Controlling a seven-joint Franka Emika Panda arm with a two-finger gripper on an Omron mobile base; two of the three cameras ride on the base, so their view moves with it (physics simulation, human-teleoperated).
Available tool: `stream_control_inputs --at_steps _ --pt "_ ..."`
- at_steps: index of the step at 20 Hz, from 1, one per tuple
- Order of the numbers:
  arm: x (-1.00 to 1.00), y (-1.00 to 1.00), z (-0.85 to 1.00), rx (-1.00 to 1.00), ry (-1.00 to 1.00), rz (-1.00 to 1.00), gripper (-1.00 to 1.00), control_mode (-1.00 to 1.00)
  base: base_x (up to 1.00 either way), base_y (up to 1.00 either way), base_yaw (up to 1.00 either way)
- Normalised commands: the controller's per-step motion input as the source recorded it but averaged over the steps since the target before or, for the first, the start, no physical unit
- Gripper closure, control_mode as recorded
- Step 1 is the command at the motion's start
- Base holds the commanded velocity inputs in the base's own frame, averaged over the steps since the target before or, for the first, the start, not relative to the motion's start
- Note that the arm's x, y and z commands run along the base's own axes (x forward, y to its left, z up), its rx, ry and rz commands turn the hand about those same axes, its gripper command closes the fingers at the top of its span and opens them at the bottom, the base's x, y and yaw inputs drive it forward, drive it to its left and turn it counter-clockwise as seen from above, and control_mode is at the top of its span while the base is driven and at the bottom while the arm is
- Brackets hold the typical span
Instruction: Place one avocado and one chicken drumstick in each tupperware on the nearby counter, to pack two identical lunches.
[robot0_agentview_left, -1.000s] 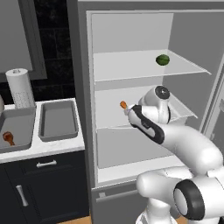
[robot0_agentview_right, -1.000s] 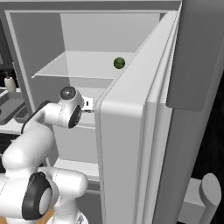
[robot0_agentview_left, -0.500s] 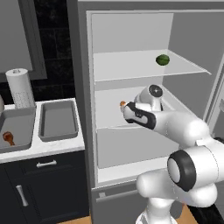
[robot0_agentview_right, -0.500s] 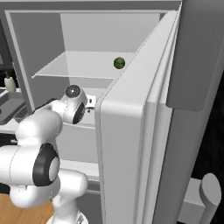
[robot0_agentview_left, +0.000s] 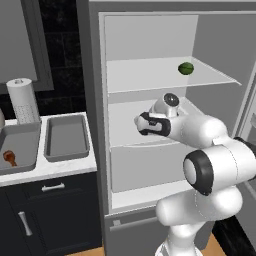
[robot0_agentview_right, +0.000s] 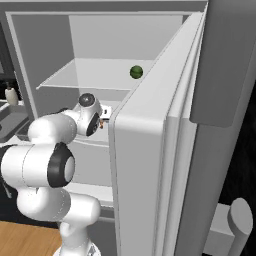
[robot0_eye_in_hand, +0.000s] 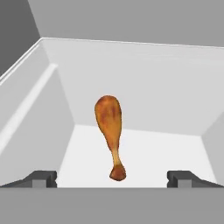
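While the arm reached into the open fridge at the height of its middle shelf, we saw the gripper standing spread wide, its two dark fingertips far apart and closed on nothing. In the hand view a chicken drumstick lay on the pale shelf floor between those tips, thick end away from the hand and the narrow bone end nearest it; we could not tell whether either tip touched it. From the right base view a small orange bit of the drumstick showed just beside the wrist, at the edge of the fridge door.

One avocado sat on the upper shelf, toward its right side, well apart from the gripper; it showed again in the right base view.

On the white desk left of the fridge two grey tupperware trays stood side by side. The near one held nothing we could see. The far one, cut by the picture's edge, held a second drumstick. A paper towel roll stood upright behind them
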Motion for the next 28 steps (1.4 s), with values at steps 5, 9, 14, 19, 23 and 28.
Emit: stream_control_inputs --at_steps 5,9,14,19,23,28 --pt "0.22 0.00 -0.35 0.00 0.00 0.00 -1.00 -1.00 0.00 0.00 0.00" --pt "0.39 0.00 -0.29 0.00 0.00 0.00 -1.00 -1.00 0.00 0.00 0.00" --pt "0.47 0.02 -0.28 0.00 0.01 0.00 -1.00 -1.00 0.00 0.00 0.00" --pt "0.36 0.03 -0.12 0.00 0.00 0.00 -1.00 -1.00 0.00 0.00 0.00" --pt "0.47 0.09 -0.23 0.00 0.02 0.00 -1.00 -1.00 0.00 0.00 0.00" --pt "0.14 0.19 -0.35 0.00 0.00 0.00 -1.00 -1.00 0.00 0.00 0.00"
